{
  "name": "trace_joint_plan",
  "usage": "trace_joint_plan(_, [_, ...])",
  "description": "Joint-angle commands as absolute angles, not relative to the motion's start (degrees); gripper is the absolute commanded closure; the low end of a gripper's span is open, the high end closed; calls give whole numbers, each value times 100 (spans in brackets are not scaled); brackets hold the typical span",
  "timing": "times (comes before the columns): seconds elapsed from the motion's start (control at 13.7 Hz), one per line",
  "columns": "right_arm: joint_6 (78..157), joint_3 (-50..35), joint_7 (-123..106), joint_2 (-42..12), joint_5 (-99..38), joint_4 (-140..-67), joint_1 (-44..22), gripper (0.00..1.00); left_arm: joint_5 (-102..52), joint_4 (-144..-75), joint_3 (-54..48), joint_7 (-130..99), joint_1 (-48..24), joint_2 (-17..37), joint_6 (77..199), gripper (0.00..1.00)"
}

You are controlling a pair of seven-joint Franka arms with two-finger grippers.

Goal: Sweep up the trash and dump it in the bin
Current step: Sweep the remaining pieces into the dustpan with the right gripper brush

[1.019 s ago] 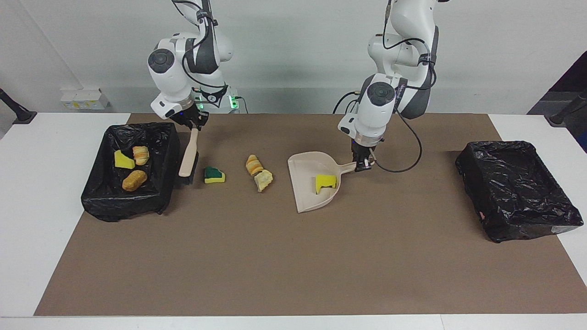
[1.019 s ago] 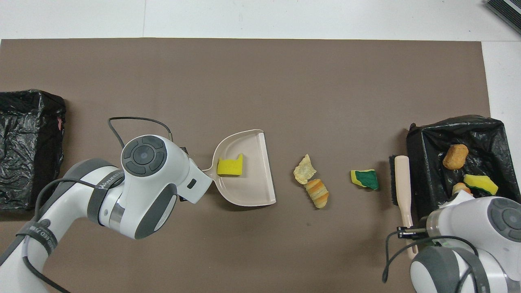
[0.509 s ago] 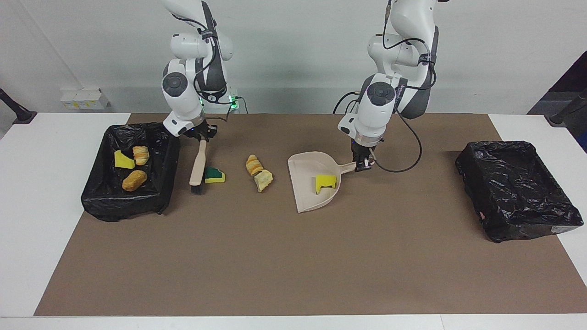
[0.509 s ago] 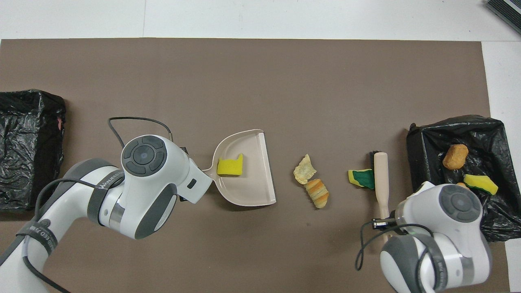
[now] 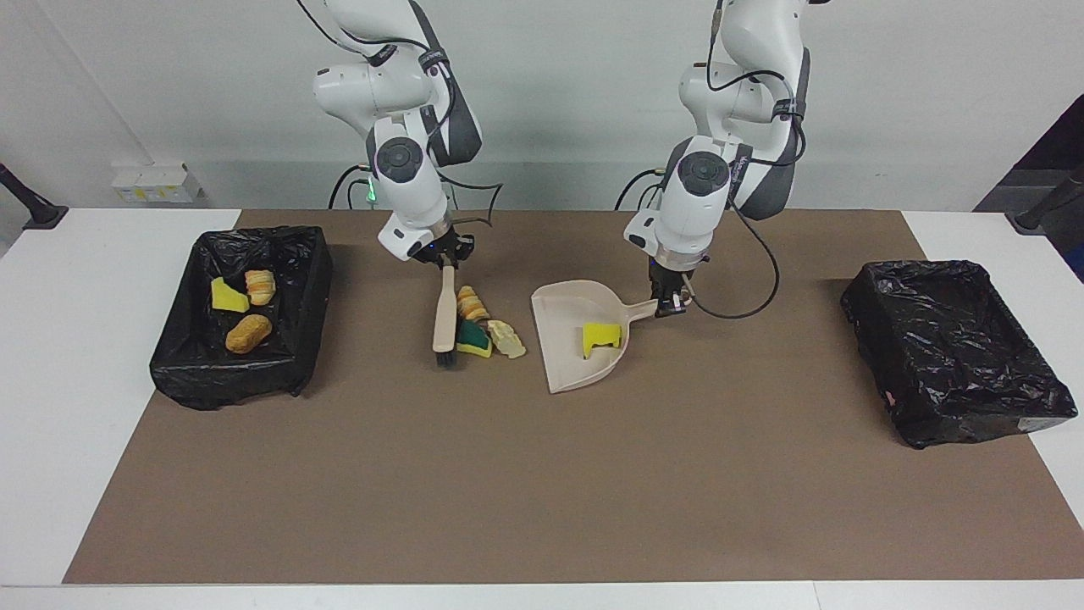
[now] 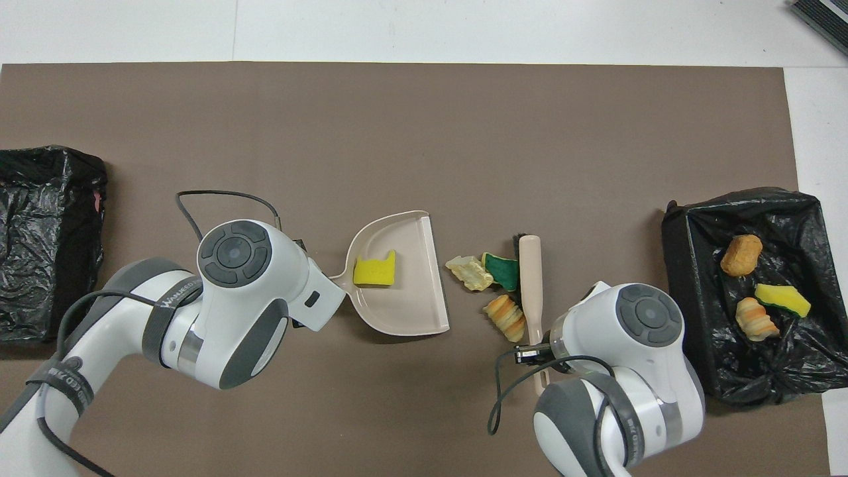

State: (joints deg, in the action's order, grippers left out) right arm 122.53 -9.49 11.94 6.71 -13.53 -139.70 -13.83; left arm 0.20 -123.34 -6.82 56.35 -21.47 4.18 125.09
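My right gripper (image 5: 445, 257) is shut on the handle of the beige brush (image 5: 443, 315) (image 6: 531, 281), whose black bristles rest on the mat. Against the brush lie three pieces of trash: a green-topped sponge (image 5: 473, 338) (image 6: 503, 270), a tan bread lump (image 5: 470, 303) (image 6: 506, 318) and a pale yellow lump (image 5: 508, 339) (image 6: 469, 271). They sit just short of the open mouth of the beige dustpan (image 5: 563, 352) (image 6: 411, 301). A yellow sponge (image 5: 600, 337) (image 6: 375, 270) lies in the pan. My left gripper (image 5: 671, 303) is shut on the pan's handle.
A black-lined bin (image 5: 229, 385) (image 6: 748, 384) at the right arm's end of the table holds a yellow sponge (image 5: 229, 296) and two bread lumps (image 5: 248, 333). Another black-lined bin (image 5: 974, 424) (image 6: 40, 199) stands at the left arm's end. A brown mat (image 5: 542, 491) covers the table.
My right arm has swept the brush toward the dustpan, pushing the green-topped sponge into the two other pieces and all three close to the pan. The left arm and dustpan stayed still.
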Motion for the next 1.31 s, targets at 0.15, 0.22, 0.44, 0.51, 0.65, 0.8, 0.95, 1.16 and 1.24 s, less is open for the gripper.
trace_joint_plan(0.15, [12173,-941,1748,325,-1837,-13378,-2160,100,-53,-12524,-642,5563,-2224,290,12639,100])
trace_joint_plan(0.22, [12147,-949,1897,316,-1837,-13307,-2284,100,-53,-12524,-642,5555,-2224,290,12630,100])
trace_joint_plan(0.44, [12155,-967,2162,299,-2038,-13044,-2803,100,-44,-12516,-642,5563,-2224,290,12639,100])
trace_joint_plan(0.51, [12138,-975,2162,264,-2039,-12947,-2839,100,-44,-12524,-642,5563,-2224,290,12639,100])
trace_joint_plan(0.65, [11902,-958,2057,403,-2030,-12894,-2752,100,-53,-12524,-642,5563,-2224,290,12639,100])
trace_joint_plan(0.8, [11629,-932,2030,702,-2030,-12885,-2533,100,-53,-12524,-642,5555,-2224,290,12630,100])
trace_joint_plan(0.95, [11409,-906,1952,878,-1943,-12885,-2400,100,-53,-12524,-642,5546,-2224,281,12630,100])
trace_joint_plan(1.16, [10594,-905,1828,1159,-1602,-13025,-2032,100,-53,-12524,-650,5642,-2241,255,12455,100])
trace_joint_plan(1.24, [10321,-914,1880,1221,-1547,-13086,-1926,100,-44,-12524,-642,5721,-2372,246,12445,100])
